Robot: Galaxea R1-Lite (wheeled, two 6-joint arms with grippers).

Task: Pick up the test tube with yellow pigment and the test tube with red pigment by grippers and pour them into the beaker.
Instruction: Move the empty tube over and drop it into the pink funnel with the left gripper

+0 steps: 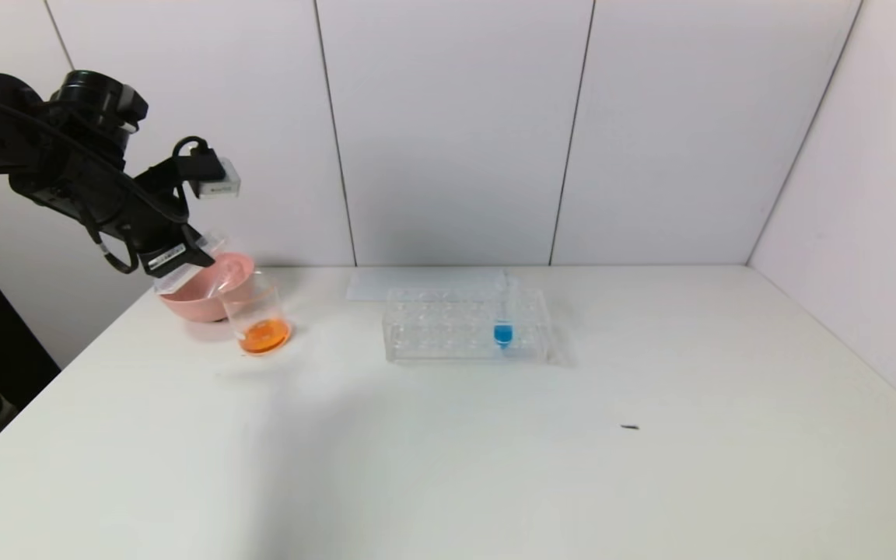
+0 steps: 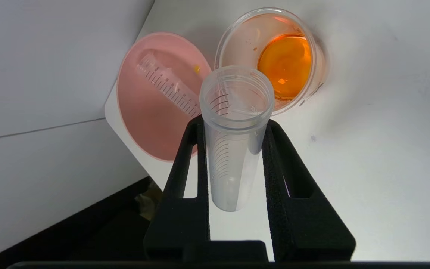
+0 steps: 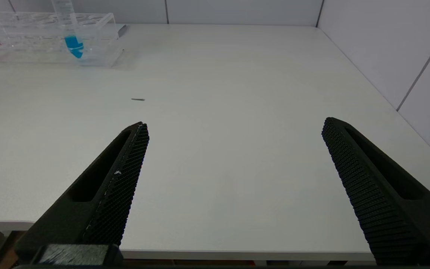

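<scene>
Holding an empty graduated test tube (image 2: 233, 142), numerals illegible.

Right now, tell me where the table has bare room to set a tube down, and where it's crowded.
Free: the wide bare stretch of table in front of and to the right of the tube rack, marked only by a small dark speck. Crowded: the far left corner, where the pink bowl and beaker stand close together under the left gripper holding an empty tube.

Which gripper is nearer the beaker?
Left. The left gripper holds an empty tube up to the left of the beaker; the right gripper sits open, far across the table.
</scene>
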